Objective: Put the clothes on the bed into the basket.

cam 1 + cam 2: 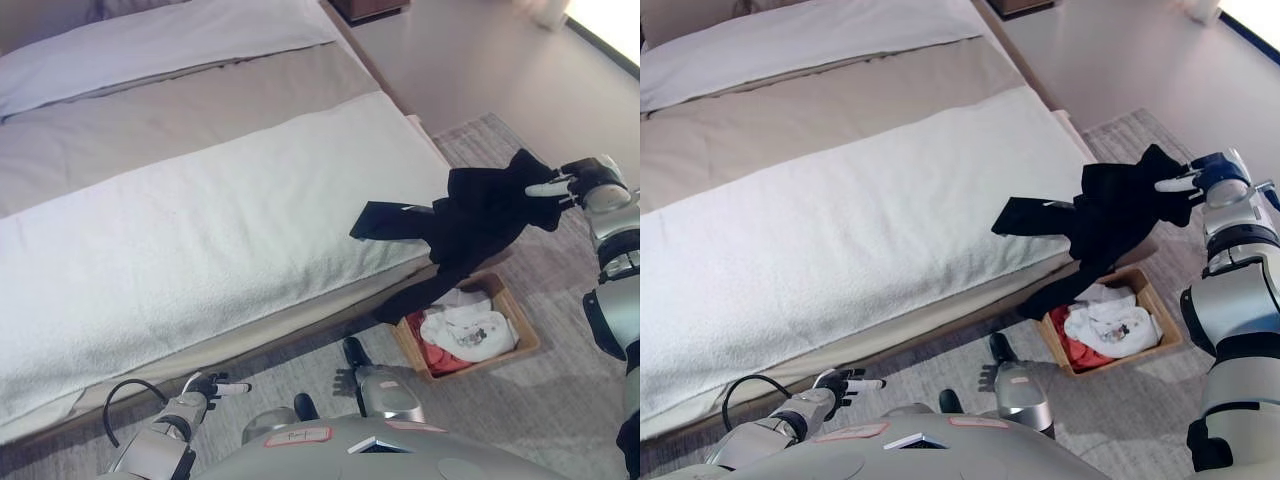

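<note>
The right robot hand pinches a black garment, apparently by one edge, lifting it, with part of it still lying on the edge of the bed. The left robot hand idles, fingers spread.

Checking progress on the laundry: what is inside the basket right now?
The basket holds a white garment lying over a red one. The black garment hanging from the right hand covers its far corner; anything deeper is hidden.
</note>
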Robot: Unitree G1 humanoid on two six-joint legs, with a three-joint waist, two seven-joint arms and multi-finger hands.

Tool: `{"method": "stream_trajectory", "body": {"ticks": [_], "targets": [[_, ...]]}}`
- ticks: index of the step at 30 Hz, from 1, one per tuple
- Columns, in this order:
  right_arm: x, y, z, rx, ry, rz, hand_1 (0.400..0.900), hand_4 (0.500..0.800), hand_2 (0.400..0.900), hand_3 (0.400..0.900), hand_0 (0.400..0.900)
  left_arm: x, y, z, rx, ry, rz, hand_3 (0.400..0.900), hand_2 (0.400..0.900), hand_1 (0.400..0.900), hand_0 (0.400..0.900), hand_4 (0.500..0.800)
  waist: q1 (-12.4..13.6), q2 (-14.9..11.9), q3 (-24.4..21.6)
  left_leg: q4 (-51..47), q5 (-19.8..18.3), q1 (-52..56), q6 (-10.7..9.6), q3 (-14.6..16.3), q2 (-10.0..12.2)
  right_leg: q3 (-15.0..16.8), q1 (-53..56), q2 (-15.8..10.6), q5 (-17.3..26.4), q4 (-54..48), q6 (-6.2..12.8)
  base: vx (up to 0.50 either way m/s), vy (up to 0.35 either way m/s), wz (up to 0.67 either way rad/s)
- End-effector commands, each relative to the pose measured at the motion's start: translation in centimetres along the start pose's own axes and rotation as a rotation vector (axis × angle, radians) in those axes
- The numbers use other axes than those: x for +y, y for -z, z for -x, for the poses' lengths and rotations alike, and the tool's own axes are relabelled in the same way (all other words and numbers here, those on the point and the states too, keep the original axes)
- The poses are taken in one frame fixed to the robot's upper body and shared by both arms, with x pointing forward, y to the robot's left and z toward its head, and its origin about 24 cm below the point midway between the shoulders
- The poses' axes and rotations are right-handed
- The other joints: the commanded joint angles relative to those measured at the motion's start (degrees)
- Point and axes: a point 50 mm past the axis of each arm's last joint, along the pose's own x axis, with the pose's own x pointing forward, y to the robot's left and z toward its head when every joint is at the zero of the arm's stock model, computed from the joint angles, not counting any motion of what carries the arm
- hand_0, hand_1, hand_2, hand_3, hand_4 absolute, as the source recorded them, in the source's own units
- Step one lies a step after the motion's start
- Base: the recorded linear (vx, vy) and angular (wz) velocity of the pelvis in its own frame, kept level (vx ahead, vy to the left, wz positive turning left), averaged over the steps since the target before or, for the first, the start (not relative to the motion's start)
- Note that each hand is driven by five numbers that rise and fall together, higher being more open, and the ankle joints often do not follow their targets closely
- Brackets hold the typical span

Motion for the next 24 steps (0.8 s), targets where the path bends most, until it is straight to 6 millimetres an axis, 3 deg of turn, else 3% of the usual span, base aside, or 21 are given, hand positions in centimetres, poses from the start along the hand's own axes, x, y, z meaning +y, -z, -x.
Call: {"method": "stream_trajectory", "body": {"ticks": [1, 13, 23, 24], "targets": [[-7.1, -1.0, 1.1, -0.033, 0.214, -0.054, 0.400, 0.500, 0.400, 0.400, 0.400, 4.1, 2.2, 0.5, 0.071, -0.113, -0.045, 0.900, 0.900, 0.900, 0.900, 0.800, -1.1, 0.2, -2.2, 7.5, -9.0, -1.3, 0.9, -0.3, 1.6, 1.3, -0.6, -3.2, -1.5, 3.2, 7.16, -0.03, 0.008, -0.18], [-7.6, 1.9, 1.2, 0.046, 0.218, -0.077, 0.400, 0.500, 0.400, 0.400, 0.400, 3.8, 2.3, 0.5, 0.076, -0.110, -0.058, 0.900, 0.900, 0.900, 0.900, 0.800, -2.4, 1.8, -1.6, 8.5, -9.7, -1.4, 1.4, 0.5, 1.1, 2.2, -0.9, -3.2, -0.8, 3.3, 7.52, -0.02, 0.003, -0.06], [-7.6, 3.2, 1.3, 0.072, 0.220, -0.091, 0.400, 0.500, 0.400, 0.400, 0.400, 3.8, 1.7, 0.4, 0.059, -0.110, -0.053, 0.900, 0.900, 0.900, 0.900, 0.800, -2.8, 3.0, -1.2, 7.4, -9.0, -1.4, 1.1, -0.2, 0.8, 1.8, -1.3, -3.5, -0.5, 3.2, 7.47, 0.00, -0.006, 0.02], [-7.4, 3.3, 1.2, 0.071, 0.213, -0.086, 0.900, 0.800, 0.900, 0.900, 0.900, 3.7, 1.6, 0.4, 0.057, -0.108, -0.053, 0.900, 0.900, 0.900, 0.900, 0.800, -2.7, 2.9, -1.2, 7.3, -8.9, -1.4, 1.0, -0.4, 0.9, 1.6, -1.3, -3.5, -0.6, 3.2, 7.41, 0.00, -0.023, 0.09]]}}
